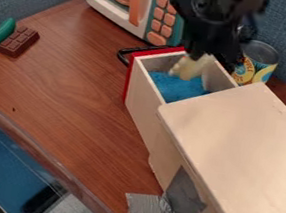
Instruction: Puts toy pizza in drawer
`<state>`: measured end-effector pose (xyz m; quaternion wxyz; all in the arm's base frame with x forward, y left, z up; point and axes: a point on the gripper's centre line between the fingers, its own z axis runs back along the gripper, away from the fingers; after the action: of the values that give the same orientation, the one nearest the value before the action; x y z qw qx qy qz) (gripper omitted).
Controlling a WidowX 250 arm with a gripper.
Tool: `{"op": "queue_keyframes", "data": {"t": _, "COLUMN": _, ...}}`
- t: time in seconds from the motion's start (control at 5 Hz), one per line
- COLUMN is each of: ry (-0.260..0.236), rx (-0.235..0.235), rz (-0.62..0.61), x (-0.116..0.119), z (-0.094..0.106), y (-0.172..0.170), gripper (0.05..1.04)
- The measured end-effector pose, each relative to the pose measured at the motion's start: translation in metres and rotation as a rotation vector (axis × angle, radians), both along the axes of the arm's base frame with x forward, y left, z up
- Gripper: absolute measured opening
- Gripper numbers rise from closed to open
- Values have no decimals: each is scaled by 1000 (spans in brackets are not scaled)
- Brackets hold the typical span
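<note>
The gripper (210, 58) hangs from the top edge over the back end of the open drawer (143, 88). The toy pizza (189, 68), a pale yellow piece, is at the gripper's lower end, above the blue lining in the drawer. Whether the pizza touches the lining I cannot tell. The drawer has a red front with a black handle and sticks out of a light wooden cabinet (238, 143). The gripper hides part of the drawer's back rim.
A toy microwave (110, 2) stands behind, left of the gripper. A can (259, 60) is right of the drawer. Green toy (0, 32) and brown chocolate bar (18, 42) lie at the left. A clear-walled bin (38, 148) is at lower left.
</note>
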<state>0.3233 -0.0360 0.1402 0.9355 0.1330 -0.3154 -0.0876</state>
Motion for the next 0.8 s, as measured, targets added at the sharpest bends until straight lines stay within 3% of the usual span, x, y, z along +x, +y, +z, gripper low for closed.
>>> {"op": "queue_keyframes", "data": {"t": 0.2, "ry": -10, "rx": 10, "rz": 28, "x": 2, "z": -2, "y": 14, "gripper": 229}}
{"op": "queue_keyframes", "data": {"t": 0.4, "ry": -53, "rx": 15, "rz": 74, "x": -12, "z": 12, "y": 36, "gripper": 497}}
{"op": "queue_keyframes", "data": {"t": 0.6, "ry": -84, "rx": 17, "rz": 136, "x": -37, "z": 31, "y": 67, "gripper": 812}}
{"op": "queue_keyframes", "data": {"t": 0.8, "ry": -115, "rx": 61, "rz": 158, "x": -64, "z": 47, "y": 96, "gripper": 1009}}
